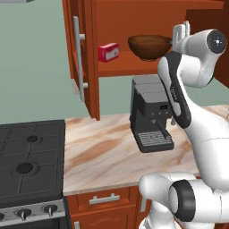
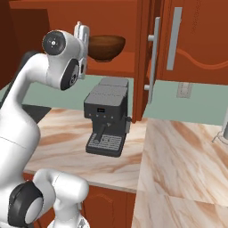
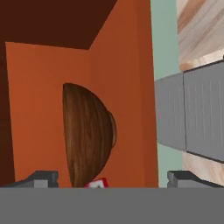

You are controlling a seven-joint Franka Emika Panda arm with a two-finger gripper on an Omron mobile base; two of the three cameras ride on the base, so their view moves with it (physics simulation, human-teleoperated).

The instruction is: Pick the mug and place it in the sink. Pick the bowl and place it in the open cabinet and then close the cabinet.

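Bowl (image 1: pixel 150 46) sits on the open cabinet (image 1: pixel 134 67) shelf, and we've got our gripper (image 3: pixel 112 177) just in front of it, jaws spread wide, nothing held, both fingertips (image 3: pixel 41 177) clear of the wood. It's a deep, round, dark brown piece with visible grain and a darker hollow. Beside it, a small red box (image 1: pixel 108 52). Below, a boxy grey coffee machine (image 1: pixel 151 112) on the marbled counter (image 1: pixel 103 152).
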